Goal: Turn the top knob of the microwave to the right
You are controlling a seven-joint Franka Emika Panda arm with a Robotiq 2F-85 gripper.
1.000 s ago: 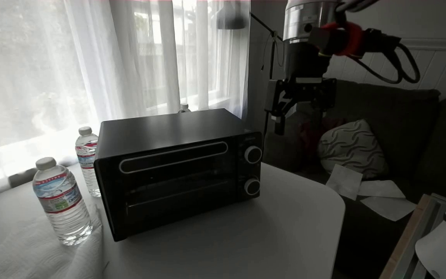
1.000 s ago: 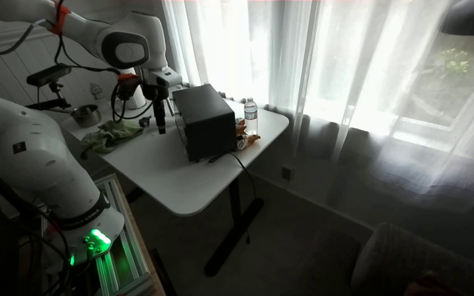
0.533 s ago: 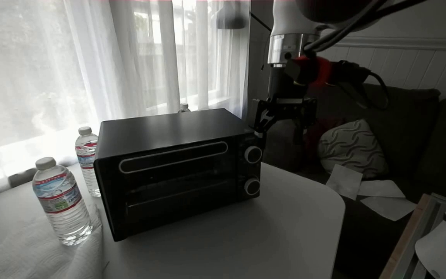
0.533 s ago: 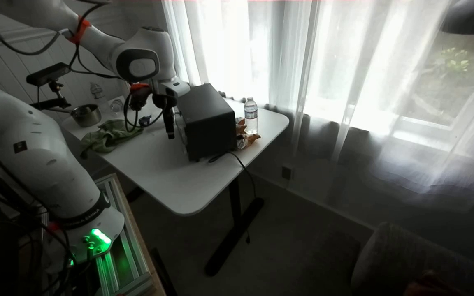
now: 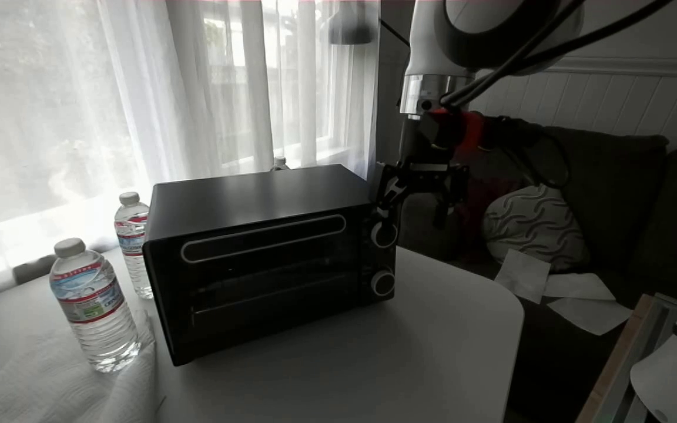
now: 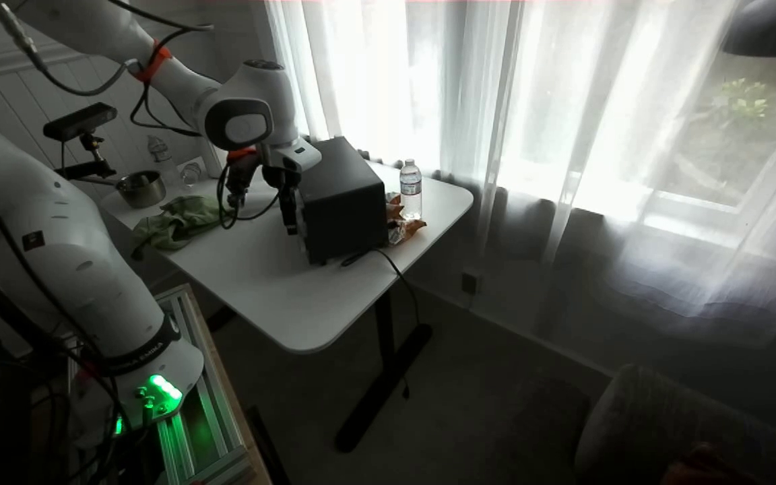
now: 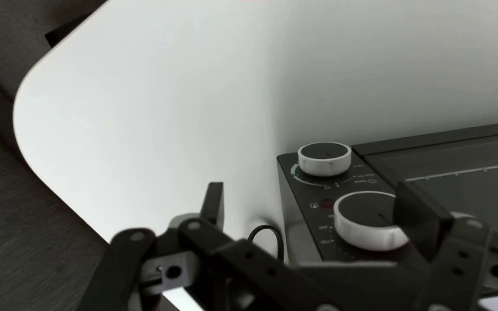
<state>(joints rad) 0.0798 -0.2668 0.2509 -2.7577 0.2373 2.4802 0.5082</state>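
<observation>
The black microwave (image 5: 262,200) stands on the white table, with a white-rimmed top knob (image 5: 376,237) and a similar bottom knob (image 5: 382,284) at its front's right end. It also shows in an exterior view from its side (image 6: 347,202). My gripper (image 5: 412,223) is open and empty, pointing down at the microwave's front right; it also shows in an exterior view (image 6: 292,228). In the wrist view, the top knob (image 7: 363,216) lies between my open fingers (image 7: 307,203), close to one finger that covers its edge. The other finger is beyond the microwave's side. Contact cannot be told.
Two water bottles (image 5: 94,305) (image 5: 133,241) stand left of the microwave, with paper towel (image 5: 80,382) below. A green cloth (image 6: 182,222) and a steel pot (image 6: 142,188) lie on the table (image 6: 267,303). A power cord (image 6: 395,266) runs behind the microwave.
My gripper has moved down and toward the microwave, from above and beside it to the height of the top knob. It stays open. The knobs and microwave look unmoved.
</observation>
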